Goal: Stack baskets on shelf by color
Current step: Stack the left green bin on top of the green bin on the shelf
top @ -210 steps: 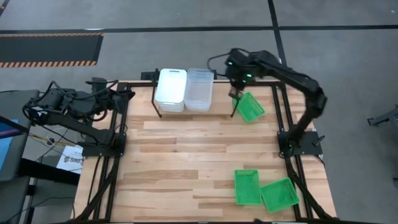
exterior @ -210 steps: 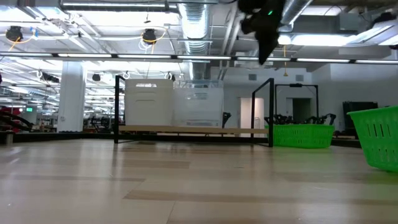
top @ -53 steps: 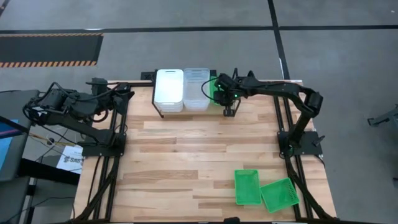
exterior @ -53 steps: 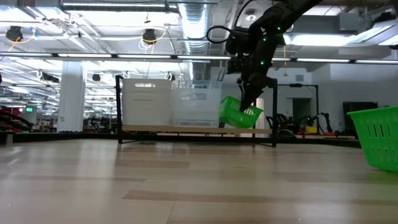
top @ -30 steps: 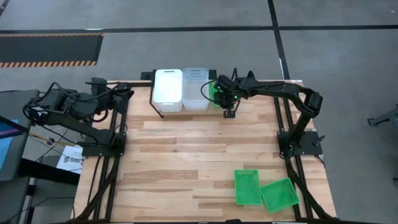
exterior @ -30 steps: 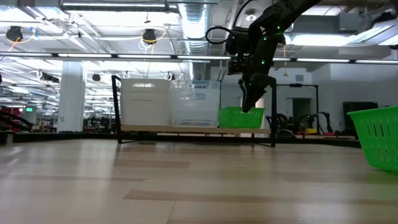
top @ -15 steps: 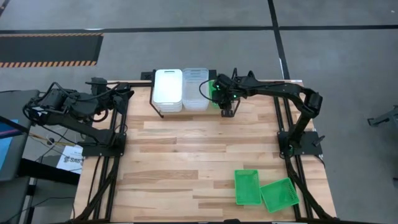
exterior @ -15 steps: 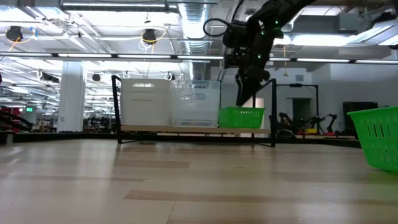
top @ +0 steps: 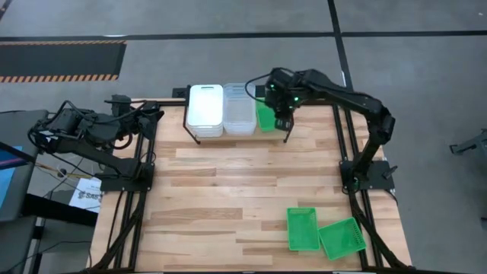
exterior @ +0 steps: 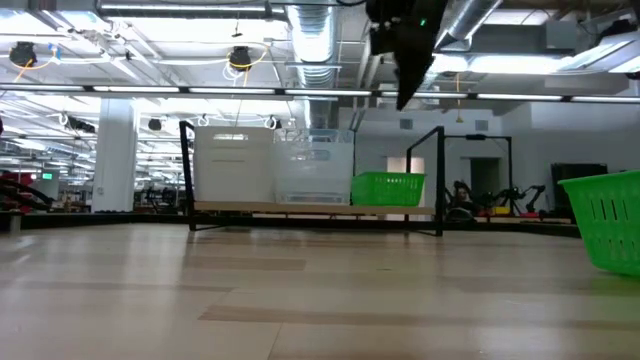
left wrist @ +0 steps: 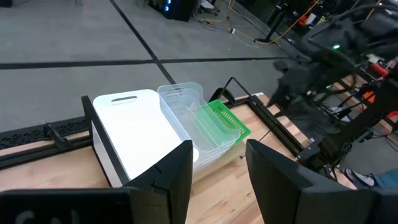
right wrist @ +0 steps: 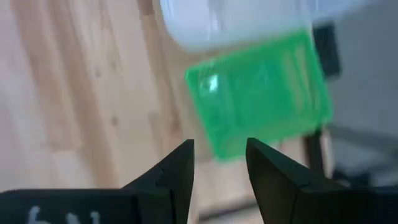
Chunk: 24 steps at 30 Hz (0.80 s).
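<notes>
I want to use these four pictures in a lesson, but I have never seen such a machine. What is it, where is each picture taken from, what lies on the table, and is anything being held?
These are two dark robot arms at a wooden table. One picture looks straight down, one looks level across the tabletop, and two come from cameras on the arms' wrists. At the far edge stands a low shelf carrying a white basket, a clear basket and a green basket, side by side. Two more green baskets lie at the near right corner. The right hand hangs open above the shelved green basket, holding nothing. The left hand waits at the table's left, open and empty.
</notes>
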Motion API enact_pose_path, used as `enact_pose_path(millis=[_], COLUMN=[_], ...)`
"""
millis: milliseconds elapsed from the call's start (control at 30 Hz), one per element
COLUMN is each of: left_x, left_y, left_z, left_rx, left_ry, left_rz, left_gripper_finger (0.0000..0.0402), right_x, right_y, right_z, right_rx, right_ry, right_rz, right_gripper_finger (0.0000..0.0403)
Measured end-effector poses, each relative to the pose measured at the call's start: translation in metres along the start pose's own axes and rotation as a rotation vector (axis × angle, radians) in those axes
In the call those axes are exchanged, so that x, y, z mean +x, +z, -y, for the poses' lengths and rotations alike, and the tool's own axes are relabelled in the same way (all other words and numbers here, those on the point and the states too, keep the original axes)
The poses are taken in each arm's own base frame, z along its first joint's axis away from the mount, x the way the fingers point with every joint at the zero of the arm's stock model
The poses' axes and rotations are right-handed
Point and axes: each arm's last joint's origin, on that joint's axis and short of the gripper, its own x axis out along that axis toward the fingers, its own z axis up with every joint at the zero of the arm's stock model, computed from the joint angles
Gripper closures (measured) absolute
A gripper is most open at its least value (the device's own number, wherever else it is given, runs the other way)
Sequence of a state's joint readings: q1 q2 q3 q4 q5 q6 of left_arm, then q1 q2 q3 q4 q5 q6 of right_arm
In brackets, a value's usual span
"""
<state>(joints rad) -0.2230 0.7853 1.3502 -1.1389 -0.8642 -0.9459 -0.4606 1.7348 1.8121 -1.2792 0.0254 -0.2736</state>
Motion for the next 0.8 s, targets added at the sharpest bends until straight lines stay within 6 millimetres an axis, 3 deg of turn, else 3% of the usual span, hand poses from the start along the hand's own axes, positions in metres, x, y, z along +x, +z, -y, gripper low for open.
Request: enact_pose_path(millis=[167,300,533,800], left_x=[0.002,0.003,0.009,0.016], left_y=[-0.001,-0.002,-0.005,-0.010], left_z=[0.002,0.004,0.010,0.018], left_rx=[0.006,0.040,0.077,0.123], left_ry=[0.012,0.018,0.030,0.024], left_rz=[0.006,0.007,-0.007,-0.053], left_gripper_finger=[0.0264,0.0264,0.0252,0.0221], right_x=[-0.033,-0.049,-0.062,-0.053], right_y=[-0.026,-0.044,-0.081,-0.122], right_z=[-0.014,-0.047,-0.145,-0.252], right_rx=[0.261,0.353,0.242,0.181], right_ry=[0.025,0.044,0.176,0.356], right_rz=[-0.135,-0.175,-0.147,-0.078], right_gripper_finger=[0.0236,0.0237,0.0225,0.0202])
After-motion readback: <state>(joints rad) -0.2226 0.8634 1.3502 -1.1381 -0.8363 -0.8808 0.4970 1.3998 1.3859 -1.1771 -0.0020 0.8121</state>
